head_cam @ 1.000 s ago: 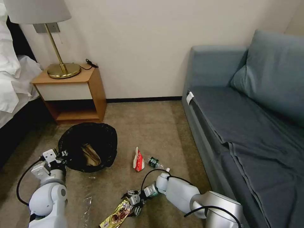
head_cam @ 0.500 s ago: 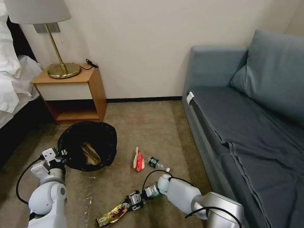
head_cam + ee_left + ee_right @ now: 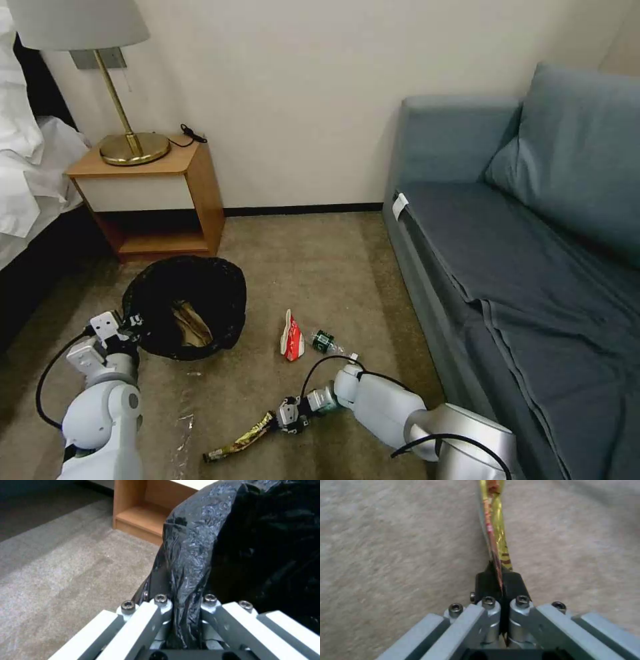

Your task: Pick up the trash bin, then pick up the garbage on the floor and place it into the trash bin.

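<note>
The trash bin (image 3: 185,307), lined with a black bag, hangs at the left with a crumpled brown paper bag (image 3: 191,327) inside. My left gripper (image 3: 131,325) is shut on its bagged rim (image 3: 186,562). Low over the carpet, my right gripper (image 3: 280,421) is shut on one end of the gold-brown snack wrapper (image 3: 241,440), which hangs edge-on toward the floor (image 3: 494,527). A red-and-white packet (image 3: 291,337) and a small clear bottle (image 3: 328,343) with a green label lie on the carpet between bin and sofa.
A wooden nightstand (image 3: 155,200) with a brass lamp (image 3: 127,143) stands against the wall behind the bin. A bed (image 3: 27,180) lies at the far left, a blue sofa (image 3: 527,253) along the right. A scrap of clear film (image 3: 183,427) lies near my left arm.
My right gripper closed on the wrapper's end and rolled, turning the wrapper from flat to edge-on and lifting it slightly. The bin and left gripper stay almost still.
</note>
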### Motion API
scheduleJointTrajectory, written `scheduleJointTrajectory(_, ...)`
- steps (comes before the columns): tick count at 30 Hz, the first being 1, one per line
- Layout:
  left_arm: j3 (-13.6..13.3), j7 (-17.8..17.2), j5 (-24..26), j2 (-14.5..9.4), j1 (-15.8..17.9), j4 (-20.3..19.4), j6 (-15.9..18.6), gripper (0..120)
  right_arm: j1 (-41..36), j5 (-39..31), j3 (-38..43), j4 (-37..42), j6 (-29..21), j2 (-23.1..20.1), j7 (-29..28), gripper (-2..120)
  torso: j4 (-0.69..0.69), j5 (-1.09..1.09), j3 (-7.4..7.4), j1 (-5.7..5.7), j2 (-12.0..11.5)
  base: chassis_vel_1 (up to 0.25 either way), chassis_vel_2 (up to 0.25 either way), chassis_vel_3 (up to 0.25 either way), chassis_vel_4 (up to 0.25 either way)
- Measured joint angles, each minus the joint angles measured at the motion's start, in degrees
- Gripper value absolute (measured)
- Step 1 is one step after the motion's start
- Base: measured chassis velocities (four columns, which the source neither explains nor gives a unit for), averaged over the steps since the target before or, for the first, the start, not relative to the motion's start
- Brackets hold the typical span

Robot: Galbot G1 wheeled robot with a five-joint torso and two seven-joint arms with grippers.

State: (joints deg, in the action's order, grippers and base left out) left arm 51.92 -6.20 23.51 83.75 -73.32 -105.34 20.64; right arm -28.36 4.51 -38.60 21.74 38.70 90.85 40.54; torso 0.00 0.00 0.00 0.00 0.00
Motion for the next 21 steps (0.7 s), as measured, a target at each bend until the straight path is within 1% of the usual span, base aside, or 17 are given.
scheduleJointTrajectory(5,-0.33,0.00,0.02,-0.02,0.11,0.00,0.00,3,-0.39,-0.69,2.65,2.22,0.49,-1.30,-0.79,0,0.00,0.00,0.00,0.00,0.00,0.000,0.000,0.000,0.000)
scheduleJointTrajectory(6,-0.59,0.01,0.05,-0.16,0.20,0.01,0.00,3,-0.79,-1.27,4.57,4.09,0.60,-2.61,-0.87,0,0.00,0.01,0.00,0.00,0.00,0.000,0.000,0.000,0.000)
scheduleJointTrajectory(7,-0.59,0.01,0.05,-0.16,0.20,0.01,0.00,3,-0.79,-1.27,4.57,4.09,0.60,-2.61,-0.87,0,0.00,0.01,0.00,0.00,0.00,0.000,0.000,0.000,0.000)
scheduleJointTrajectory(9,-0.76,0.00,0.22,-0.34,0.41,0.02,0.12,3,-1.45,-1.97,7.34,6.47,0.61,-4.63,-0.92,0,0.00,0.01,0.00,0.00,0.00,0.000,0.000,0.000,0.000)
scheduleJointTrajectory(11,-0.76,0.00,0.25,-0.38,0.48,0.06,0.13,3,-1.54,-2.08,7.70,6.75,0.61,-4.89,-0.95,0,0.00,0.01,0.00,0.00,0.00,0.000,0.000,0.000,0.000)
scheduleJointTrajectory(12,-0.77,-0.01,0.40,-0.59,0.86,0.32,0.22,3,-2.13,-2.68,10.16,8.32,0.62,-6.39,-1.09,0,-0.01,0.01,0.00,0.00,0.00,0.000,0.000,0.000,0.000)
scheduleJointTrajectory(13,-0.77,-0.01,0.40,-0.59,0.86,0.32,0.22,3,-2.13,-2.68,10.16,8.32,0.62,-6.39,-1.09,0,-0.01,0.01,0.00,0.00,0.00,0.000,0.000,0.000,0.000)
scheduleJointTrajectory(15,-0.78,-0.03,0.75,-1.01,1.30,0.61,0.31,3,-3.38,-3.61,14.66,11.40,0.60,-8.61,-1.29,0,-0.01,0.01,0.00,0.00,0.00,0.000,0.000,0.000,0.000)
scheduleJointTrajectory(16,-0.78,-0.03,0.75,-1.01,1.30,0.61,0.31,3,-3.38,-3.61,14.66,11.40,0.60,-8.61,-1.29,0,-0.01,0.01,0.00,0.00,0.00,0.000,0.000,0.000,0.000)
scheduleJointTrajectory(18,-0.76,-0.03,1.09,-1.37,1.67,0.89,0.40,3,-4.65,-4.52,18.41,14.23,0.47,-10.51,-1.32,0,0.00,0.01,0.00,0.00,0.00,0.000,0.000,0.000,0.000)
scheduleJointTrajectory(19,-0.76,-0.03,1.09,-1.37,1.67,0.89,0.40,3,-4.65,-4.52,18.41,14.23,0.47,-10.51,-1.32,0,0.00,0.01,0.00,0.00,0.00,0.000,0.000,0.000,0.000)
scheduleJointTrajectory(20,-0.78,-0.03,1.24,-1.59,1.90,1.14,0.44,3,-5.62,-5.30,20.22,16.49,0.13,-11.83,-1.32,0,-0.01,0.01,0.00,0.00,0.00,0.000,0.000,0.000,0.000)
scheduleJointTrajectory(21,-0.78,-0.03,1.24,-1.59,1.90,1.14,0.44,3,-5.62,-5.30,20.22,16.49,0.13,-11.83,-1.32,0,-0.01,0.01,0.00,0.00,0.00,0.000,0.000,0.000,0.000)
